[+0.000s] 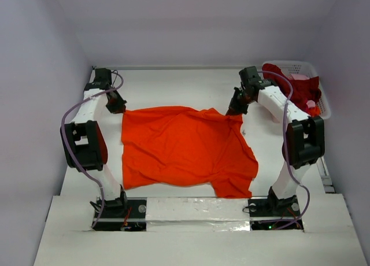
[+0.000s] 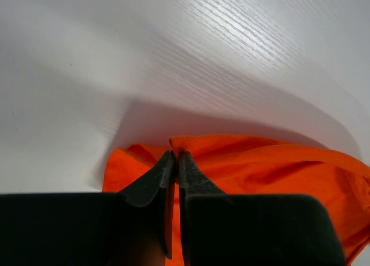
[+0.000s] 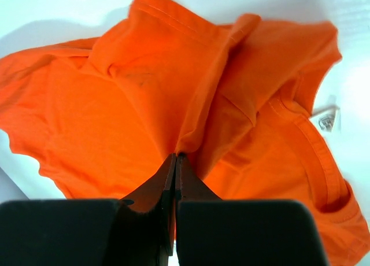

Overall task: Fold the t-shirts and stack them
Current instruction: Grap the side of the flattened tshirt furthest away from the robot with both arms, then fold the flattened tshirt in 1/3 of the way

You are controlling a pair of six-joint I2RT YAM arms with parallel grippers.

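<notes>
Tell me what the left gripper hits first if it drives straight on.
The left gripper is shut on the orange-red t-shirt at its edge. Past that cloth it would probably meet the white table, though how near is unclear.

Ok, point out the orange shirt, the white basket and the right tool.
orange shirt (image 1: 179, 150), top view, cloth middle.
white basket (image 1: 298, 64), top view, far rim.
right tool (image 3: 175, 159), right wrist view, between fingertips.

White wood-grain worktop (image 1: 173, 84), enclosed at its left, right and far edges by plain pale walls (image 1: 191, 23); lighting soft, even.
</notes>
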